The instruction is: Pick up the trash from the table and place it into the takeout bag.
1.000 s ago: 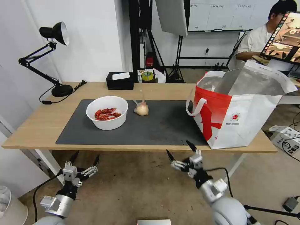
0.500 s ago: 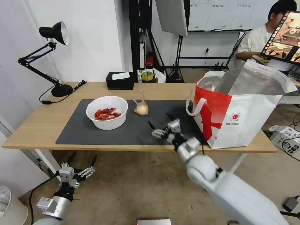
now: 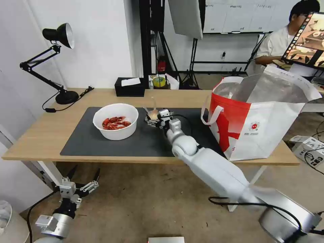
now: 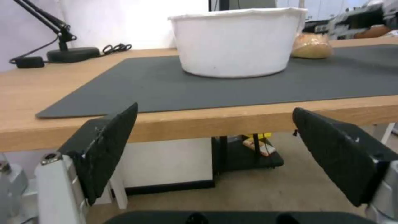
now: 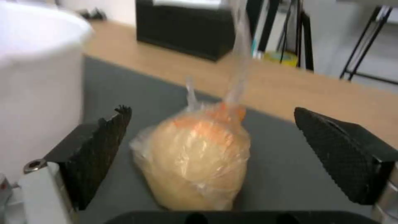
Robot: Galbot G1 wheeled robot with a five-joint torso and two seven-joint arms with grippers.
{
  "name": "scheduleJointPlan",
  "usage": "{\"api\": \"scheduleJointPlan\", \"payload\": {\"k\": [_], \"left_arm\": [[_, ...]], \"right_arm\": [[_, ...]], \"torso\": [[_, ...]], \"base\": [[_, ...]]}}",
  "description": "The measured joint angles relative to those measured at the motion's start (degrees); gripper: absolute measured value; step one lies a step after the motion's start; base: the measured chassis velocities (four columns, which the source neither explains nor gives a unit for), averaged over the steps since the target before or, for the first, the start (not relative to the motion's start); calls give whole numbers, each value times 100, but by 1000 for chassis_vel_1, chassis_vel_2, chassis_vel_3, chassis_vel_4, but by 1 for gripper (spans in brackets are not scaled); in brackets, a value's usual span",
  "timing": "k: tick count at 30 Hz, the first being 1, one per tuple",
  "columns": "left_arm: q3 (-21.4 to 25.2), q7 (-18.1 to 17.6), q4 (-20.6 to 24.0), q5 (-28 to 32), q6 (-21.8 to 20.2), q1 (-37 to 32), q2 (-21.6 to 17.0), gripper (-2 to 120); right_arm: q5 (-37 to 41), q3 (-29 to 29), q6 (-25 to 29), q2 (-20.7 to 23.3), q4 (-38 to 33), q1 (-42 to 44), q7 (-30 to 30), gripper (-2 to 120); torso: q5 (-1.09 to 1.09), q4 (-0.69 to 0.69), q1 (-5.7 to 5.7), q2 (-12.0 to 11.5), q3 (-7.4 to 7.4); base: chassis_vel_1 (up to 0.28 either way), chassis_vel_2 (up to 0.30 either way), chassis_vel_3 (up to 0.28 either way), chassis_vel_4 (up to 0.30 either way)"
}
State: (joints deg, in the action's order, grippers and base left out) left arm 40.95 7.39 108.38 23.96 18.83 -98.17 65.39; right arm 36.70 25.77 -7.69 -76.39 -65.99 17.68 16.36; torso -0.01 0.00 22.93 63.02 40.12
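Observation:
On the dark mat (image 3: pixel 141 141) of the table (image 3: pixel 40 141) stands a white bowl of red crayfish shells (image 3: pixel 115 120). To its right lies a small yellowish knotted plastic bag (image 3: pixel 152 115). My right gripper (image 3: pixel 156 118) reaches over the mat to this bag. In the right wrist view the gripper (image 5: pixel 211 109) is open, and the bag (image 5: pixel 195 158) lies between its black fingers (image 5: pixel 99 149), untouched. The red-and-white takeout bag (image 3: pixel 256 121) stands open at the table's right end. My left gripper (image 3: pixel 82 180) is open just in front of the table's front edge, facing the bowl (image 4: pixel 236 40).
A black desk lamp (image 3: pixel 62 67) stands at the back left corner with its cord on the wood. A black tissue box (image 3: pixel 129 87) sits along the far edge, and a yellow tape roll (image 3: pixel 159 82) is behind the table. The bowl's wall (image 5: pixel 37 77) is close beside the right gripper.
My right arm moved level from the table's front edge across the mat to the knotted bag. The left gripper shifted a little at the same height. Nothing on the table moved.

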Motion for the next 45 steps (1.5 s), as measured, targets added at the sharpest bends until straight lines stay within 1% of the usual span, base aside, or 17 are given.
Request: {"api": "scheduleJointPlan", "payload": {"k": [2,3,6,9,19,24,28,33,35,37,39,40,41,43,44,45], "left_arm": [[3,4,-15,5,15,-1,-1,100],[3,4,-15,5,15,-1,-1,100],[1,15,-32,6,33,-2,3,100],[0,21,-36,7,41,-4,3,100],[43,26,-44,28,81,-41,-4,100],[63,37,-41,32,95,-55,-19,100],[82,121,-64,32,146,-76,-28,100],[88,128,-64,32,155,-92,-25,100],[122,128,-64,42,158,-105,-29,100],[130,128,-63,51,159,-111,-34,100],[145,128,-63,74,166,-127,-43,100],[145,128,-63,74,166,-127,-43,100],[146,128,-62,78,168,-130,-47,100],[147,128,-55,81,169,-132,-52,100],[147,128,-55,81,169,-132,-52,100],[147,128,-48,82,169,-132,-53,100]], "right_arm": [[57,7,-114,-217,328,-118,-27,100],[57,7,-114,-217,328,-118,-27,100],[153,-14,-281,-477,630,-235,-57,100],[155,-33,-417,-597,753,-303,-31,100],[271,-56,-808,-704,895,-429,96,100],[387,-66,-878,-753,934,-420,139,100],[395,-103,-915,-849,1033,-420,182,100],[406,-230,-960,-966,1142,-404,252,100],[412,-263,-985,-988,1193,-397,313,91],[430,-263,-995,-979,1193,-395,314,89],[479,-263,-1030,-933,1166,-381,314,76],[479,-263,-1030,-933,1166,-381,314,76],[495,-263,-1039,-908,1142,-373,314,73],[516,-262,-1047,-858,1090,-349,317,63],[516,-262,-1047,-858,1090,-349,317,63],[523,-260,-1051,-838,1065,-340,320,60]], "torso": [[0,0,0,0,0],[0,0,0,0,0],[0,1,-1,0,0],[0,1,0,0,-1],[1,0,-1,1,-1],[1,0,-1,1,-1],[1,0,-1,1,-1],[1,0,-1,1,-1],[1,0,-1,1,-1],[1,0,-1,1,-1],[1,0,-1,1,-1],[1,0,-1,1,-1],[1,0,-1,1,-1],[1,0,-1,1,-1],[1,0,-1,1,-1],[1,0,-1,1,-1]], "base": [[0,0,0,0],[0,0,0,0],[0,0,0,0],[0,0,0,0],[0,0,0,0],[0,0,0,0],[0,0,0,0],[0,0,0,0],[0,0,0,0],[0,0,0,0],[0,0,0,0],[0,0,0,0],[0,0,0,0],[0,0,0,0],[0,0,0,0],[0,0,0,0]]}}
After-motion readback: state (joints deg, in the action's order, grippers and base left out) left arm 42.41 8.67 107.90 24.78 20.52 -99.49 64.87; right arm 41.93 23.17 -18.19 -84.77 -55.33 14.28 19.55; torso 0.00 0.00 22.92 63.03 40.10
